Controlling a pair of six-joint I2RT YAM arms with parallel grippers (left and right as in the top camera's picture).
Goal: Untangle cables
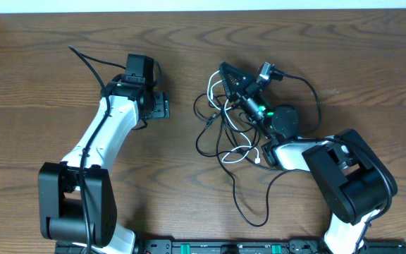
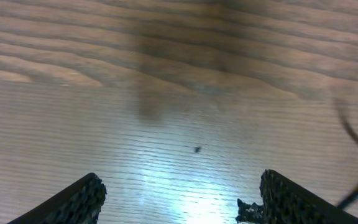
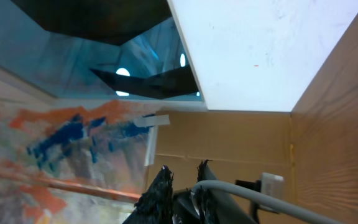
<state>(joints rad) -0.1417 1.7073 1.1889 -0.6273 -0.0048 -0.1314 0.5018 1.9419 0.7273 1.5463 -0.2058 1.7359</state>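
The cables point(image 1: 220, 123) lie in a loose tangle of thin black and white cords at mid-table. A white cord point(image 1: 244, 154) curls at the tangle's near side, and a black strand point(image 1: 249, 212) trails toward the front edge. My right gripper point(image 1: 224, 69) is at the far end of the tangle, tilted on its side. In the right wrist view this gripper point(image 3: 182, 177) has its jaws nearly together, with a grey-white cable point(image 3: 241, 191) pinched between them and running off to the right. My left gripper point(image 1: 163, 106) stands open over bare wood left of the tangle, with nothing between its fingers point(image 2: 82, 199).
A thin black cord point(image 2: 356, 140) shows blurred at the right edge of the left wrist view. The left arm's own thick cable point(image 1: 83, 60) runs toward the back left. A black rail point(image 1: 210, 247) lines the table's front edge. A white wall point(image 1: 203, 5) borders the far edge.
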